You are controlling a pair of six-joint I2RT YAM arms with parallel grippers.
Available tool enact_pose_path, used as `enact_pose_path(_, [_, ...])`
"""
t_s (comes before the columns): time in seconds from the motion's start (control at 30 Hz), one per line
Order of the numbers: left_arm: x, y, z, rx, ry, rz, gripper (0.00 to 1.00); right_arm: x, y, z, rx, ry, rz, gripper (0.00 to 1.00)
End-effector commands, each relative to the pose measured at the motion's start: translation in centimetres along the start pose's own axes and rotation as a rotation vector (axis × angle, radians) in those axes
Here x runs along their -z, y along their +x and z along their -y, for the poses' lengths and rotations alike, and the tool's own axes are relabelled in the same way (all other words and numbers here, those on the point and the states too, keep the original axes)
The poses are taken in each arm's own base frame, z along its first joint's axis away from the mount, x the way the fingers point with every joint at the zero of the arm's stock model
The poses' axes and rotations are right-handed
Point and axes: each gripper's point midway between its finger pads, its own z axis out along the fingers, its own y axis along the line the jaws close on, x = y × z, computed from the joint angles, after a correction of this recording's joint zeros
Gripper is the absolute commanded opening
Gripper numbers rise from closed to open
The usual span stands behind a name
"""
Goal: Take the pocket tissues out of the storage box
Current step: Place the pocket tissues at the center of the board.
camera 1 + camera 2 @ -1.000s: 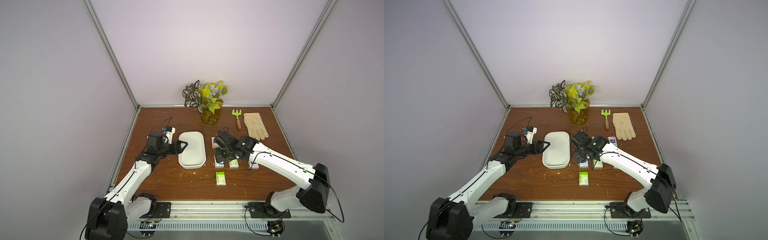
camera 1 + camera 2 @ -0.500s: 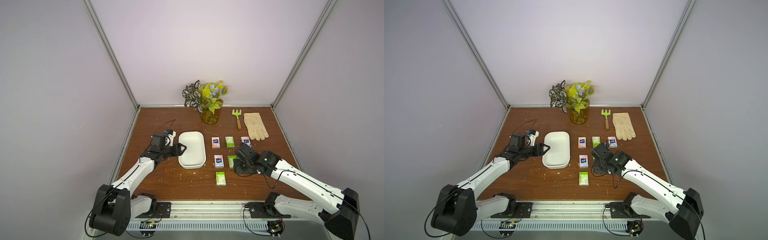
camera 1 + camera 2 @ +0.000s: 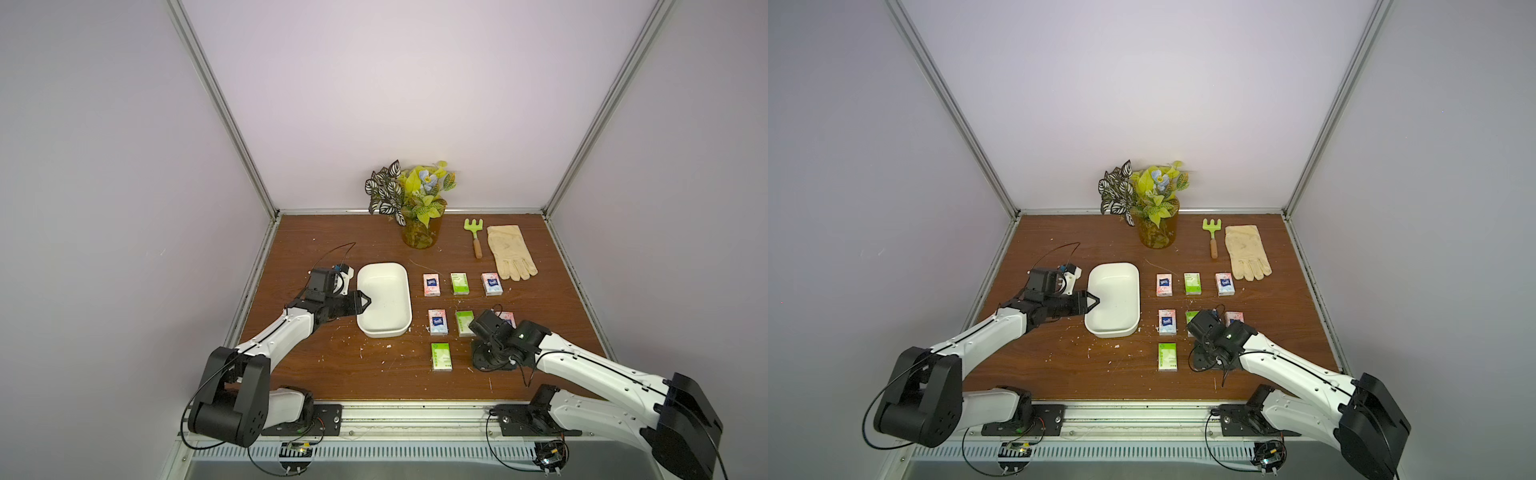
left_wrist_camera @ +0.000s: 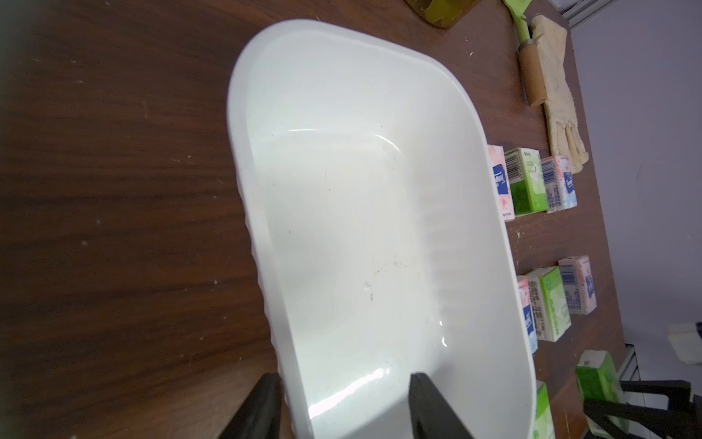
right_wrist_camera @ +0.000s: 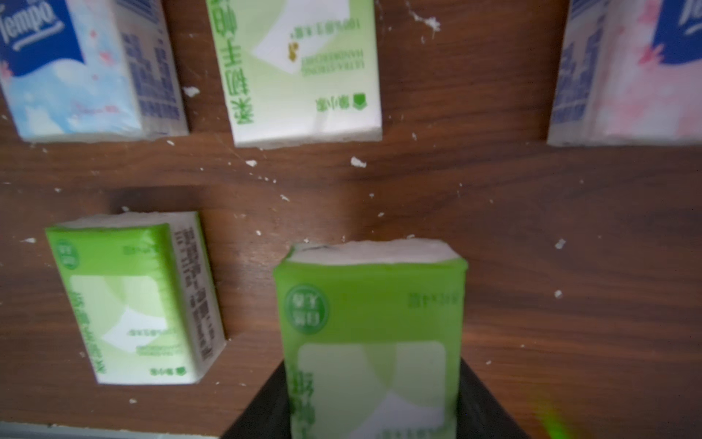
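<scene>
- Eight packets [image 3: 432, 284], all out of the box [image 3: 383, 332]; we count seven lying flat on the table [image 3: 332, 374], right of the box, in rows.
- far row: three, pink-blue, green, pink-blue, apart from each other.
- middle row: three in the same order; the right arm [image 3: 602, 372] covers part of the green and the pink one in both top views.
- near row: one green packet [image 3: 441, 356] on its own.
- right gripper [image 5: 372, 365] pinches the eighth packet [image 5: 372, 304], also green, one finger on each long side. It sits just beside the green packet, in the same row. We can't tell whether it touches the table.
- left gripper [image 4: 343, 376] is spread, astride the box's left wall: one finger outside, one inside. Inner finger stands clear of the wall; outer one is just beside the rim, contact unclear.
- box stands upright on the table's left half, well apart from the right gripper.
- far side of the table: plant pot [image 3: 420, 237], rake [image 3: 474, 235], glove [image 3: 510, 253]. We see white crumbs [image 5: 358, 162] scattered between the packets.
</scene>
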Motion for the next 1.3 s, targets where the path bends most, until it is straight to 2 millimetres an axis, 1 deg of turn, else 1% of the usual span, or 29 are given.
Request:
enact_pose_path(0.0, [0.1, 0.2, -0.8, -0.002, -0.023, 0.002, 0.50, -0.5, -0.3, -1.2, -0.001, -0.046, 0.004, 0.56])
enact_pose_path(0.23, [0.2, 0.2, -0.8, -0.003, -0.031, 0.002, 0.50, -1.9, 0.3, -1.1, 0.024, -0.032, -0.028, 0.56])
enact_pose_path(0.63, [0.2, 0.2, -0.8, -0.006, -0.028, 0.003, 0.50, -2.6, 1.2, -1.4, 0.059, -0.017, -0.073, 0.56])
enact_pose_path(0.77, [0.2, 0.1, -0.7, -0.006, -0.028, 0.003, 0.50, -2.8, 1.3, -1.4, 0.058, -0.014, -0.079, 0.59])
enact_pose_path(0.87, [0.3, 0.1, -0.7, -0.008, -0.028, 0.006, 0.50, -2.4, 1.0, -1.5, 0.056, -0.013, -0.069, 0.65])
enact_pose_path(0.97, [0.4, -0.1, -0.6, -0.011, -0.026, 0.017, 0.51, -1.4, 0.1, -1.8, 0.051, -0.010, -0.043, 0.72])
enact_pose_path(1.07, [0.8, -0.6, -0.3, -0.017, -0.021, 0.042, 0.51, 0.6, -1.4, -2.1, 0.050, 0.002, 0.001, 0.78])
enact_pose_path(1.17, [1.3, -1.5, 0.1, -0.022, -0.023, 0.068, 0.55, 3.3, -3.7, -2.4, 0.067, 0.027, 0.071, 0.86])
enact_pose_path(1.27, [2.1, -2.6, 0.5, -0.033, -0.037, 0.092, 0.60, 6.6, -6.7, -2.5, 0.079, 0.052, 0.169, 0.92])
